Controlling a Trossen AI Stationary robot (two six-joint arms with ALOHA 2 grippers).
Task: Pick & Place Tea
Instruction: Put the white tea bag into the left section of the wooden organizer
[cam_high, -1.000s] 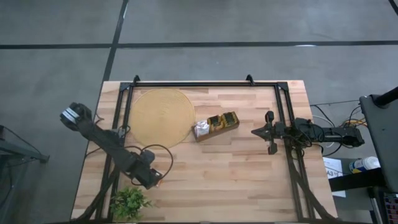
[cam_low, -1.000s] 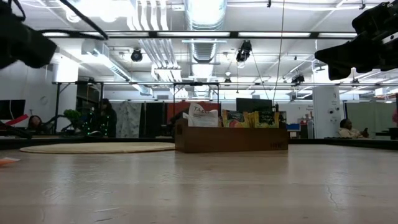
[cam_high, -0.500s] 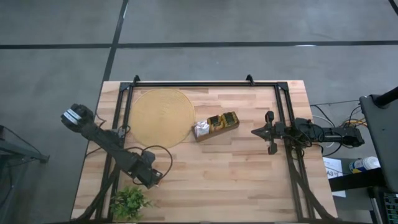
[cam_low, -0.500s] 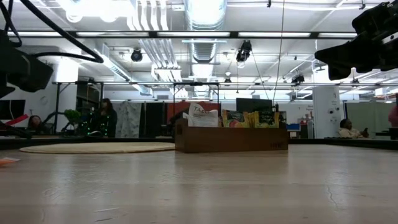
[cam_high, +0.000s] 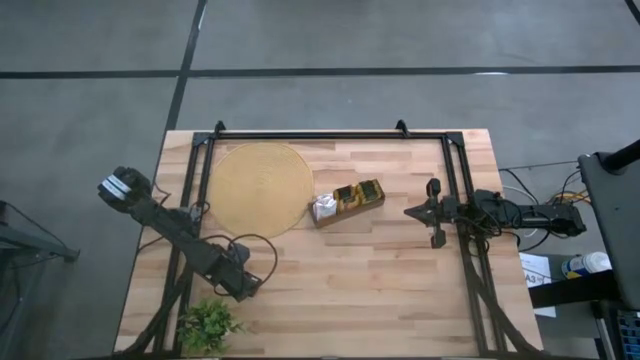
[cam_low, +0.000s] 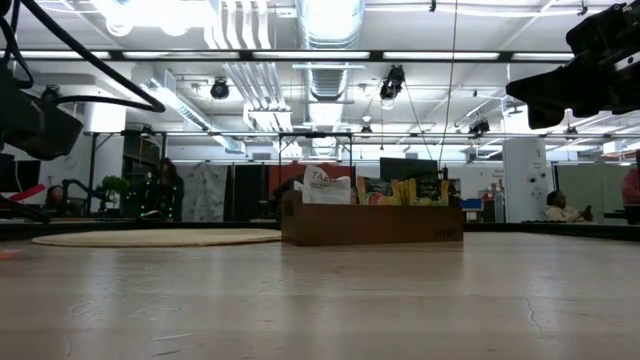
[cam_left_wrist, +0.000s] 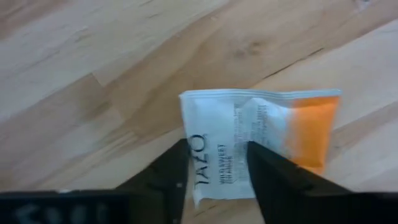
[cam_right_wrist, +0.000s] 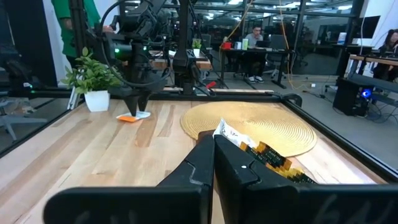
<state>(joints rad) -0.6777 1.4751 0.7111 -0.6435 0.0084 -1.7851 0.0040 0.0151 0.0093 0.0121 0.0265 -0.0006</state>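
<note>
The left hand is lowered over a white-and-orange tea sachet lying flat on the wood surface near the plant — fingers straddling it, not yet clamped. The right hand hangs closed at the right side — empty.

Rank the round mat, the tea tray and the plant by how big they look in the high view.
1. Mat, clearly largest.
2. and 3. Tray and plant look about alike; the tray is longer, the plant bushier, so I won't rank them.
</note>
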